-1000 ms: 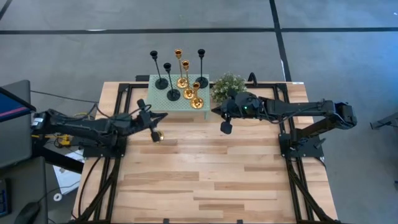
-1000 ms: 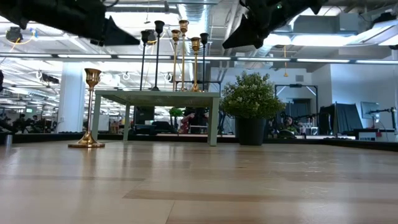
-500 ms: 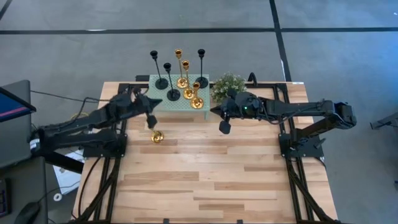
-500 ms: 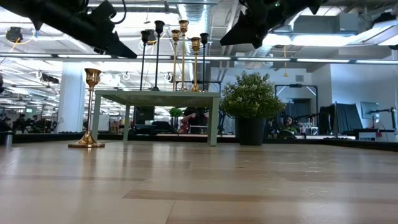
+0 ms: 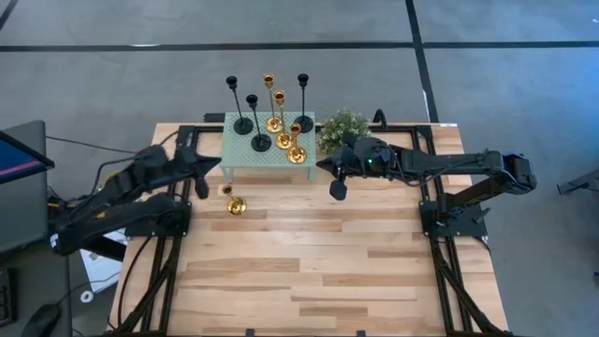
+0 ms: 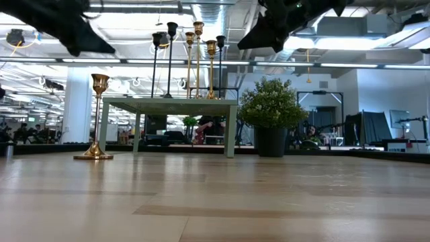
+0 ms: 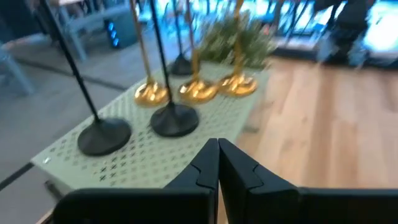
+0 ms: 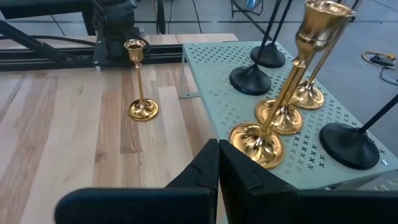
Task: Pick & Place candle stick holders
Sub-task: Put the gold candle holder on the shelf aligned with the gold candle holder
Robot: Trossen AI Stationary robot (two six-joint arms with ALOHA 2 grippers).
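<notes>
Bare wood nearest. One gold candle stick holder (image 5: 236,203) stands upright on the table (image 5: 309,271), alone, just in front of the mint-green side table's (image 5: 234,156) left corner.

Change: a second ago the left gripper (image 5: 200,184) was high above and to the right of this holder; it has since pulled back leftward and stands clear, fingers together, empty. Judgement: that holder counts as placed (release looks clean, no tilt).

Right gripper (image 5: 338,190) hovers near the side table's right end, fingers together, empty, barely moved.

Side table carries six holders: three black holders (image 5: 260,140), three gold holders (image 5: 296,153). Probably next. Potted plant (image 5: 343,128) beyond.
</notes>
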